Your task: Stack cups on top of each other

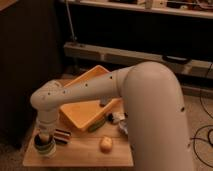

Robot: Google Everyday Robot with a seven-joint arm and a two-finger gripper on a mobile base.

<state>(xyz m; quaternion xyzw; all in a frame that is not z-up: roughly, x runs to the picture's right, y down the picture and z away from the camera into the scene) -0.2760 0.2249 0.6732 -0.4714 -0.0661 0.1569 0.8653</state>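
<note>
While the white cup (44, 145) sits at the desk's (85, 152) front left corner, gripper (45, 137) right over it, grip state impossible to tell, striped block (62, 135) just beside, yellowish lump (105, 144) nearby, yellow tray (92, 100) behind.

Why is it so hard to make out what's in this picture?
Camera view: dim, warm light and soft focus throughout; the big white arm fills the foreground; the tool hangs over the cups at the table's left corner, edges smeared; the background stays dark.
</note>
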